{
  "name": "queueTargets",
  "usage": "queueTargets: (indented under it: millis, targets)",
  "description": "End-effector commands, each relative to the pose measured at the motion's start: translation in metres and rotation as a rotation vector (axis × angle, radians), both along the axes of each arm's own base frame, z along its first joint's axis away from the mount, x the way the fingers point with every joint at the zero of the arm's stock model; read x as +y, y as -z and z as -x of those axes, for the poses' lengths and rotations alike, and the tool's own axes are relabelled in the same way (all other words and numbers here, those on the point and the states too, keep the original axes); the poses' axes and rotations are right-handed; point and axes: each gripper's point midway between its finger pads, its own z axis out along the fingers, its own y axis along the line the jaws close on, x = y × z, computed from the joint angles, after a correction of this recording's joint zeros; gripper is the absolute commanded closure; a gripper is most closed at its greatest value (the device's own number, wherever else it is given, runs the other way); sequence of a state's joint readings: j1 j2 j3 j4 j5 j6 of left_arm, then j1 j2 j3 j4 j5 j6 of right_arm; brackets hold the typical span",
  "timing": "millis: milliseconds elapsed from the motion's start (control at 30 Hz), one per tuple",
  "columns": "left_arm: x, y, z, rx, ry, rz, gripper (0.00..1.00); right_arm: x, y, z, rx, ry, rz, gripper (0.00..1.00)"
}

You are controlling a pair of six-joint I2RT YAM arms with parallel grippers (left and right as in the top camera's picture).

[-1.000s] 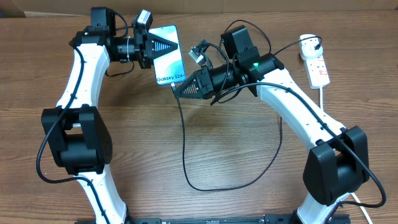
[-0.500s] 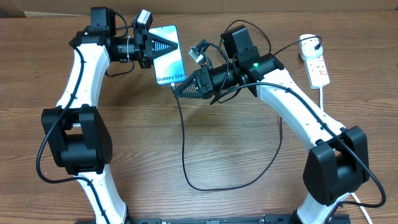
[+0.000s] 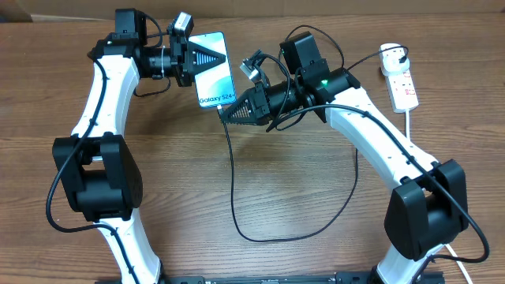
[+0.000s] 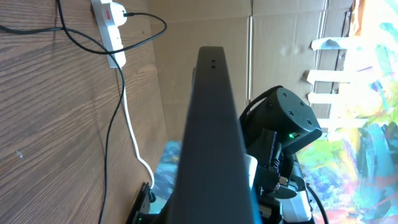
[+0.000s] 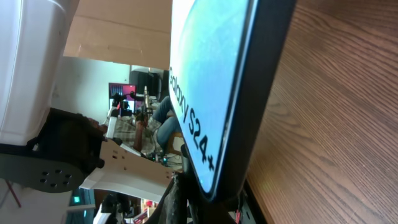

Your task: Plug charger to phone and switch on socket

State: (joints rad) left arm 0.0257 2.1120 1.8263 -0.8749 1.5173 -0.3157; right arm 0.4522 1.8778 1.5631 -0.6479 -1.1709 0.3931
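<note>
Black plastic fingers of the left gripper [image 3: 216,57] are clamped across the phone [image 3: 215,85], a slim rectangular smartphone with a bright cyan screen. Its "Galaxy" short edge is turned away from that wrist.

Close against that edge sits the right gripper [image 3: 227,113]. It looks pinched on the tip of the charger [image 3: 234,181], a long thin black cable. The connector is hidden behind the fingers, so I cannot tell whether it has entered the port.

Outward from there the cable drops in a wide loop over the brown wood-grain table [image 3: 300,197] and climbs toward the socket [image 3: 402,85]. This white elongated power strip with red switch marks lies well behind the right wrist, untouched.

If the tip meets the port at a slight angle, a push would likely skid it off the edge or slide the phone within the left grasp. Reaching for the switch could drag the slack cable and pull the plug loose.

No container is in view.
</note>
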Motion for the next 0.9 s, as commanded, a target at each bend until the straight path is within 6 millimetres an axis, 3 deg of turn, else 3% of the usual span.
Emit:
queueTargets:
  millis: [0, 867]
  targets:
    - [-0.010, -0.027, 0.012, -0.041, 0.042, 0.042, 0.96, -0.004, 0.014, -0.013, 0.019, 0.042, 0.035, 0.96]
    - [-0.010, -0.028, 0.012, -0.049, 0.042, 0.042, 0.96, 0.001, 0.008, -0.024, 0.016, 0.068, 0.006, 0.96]
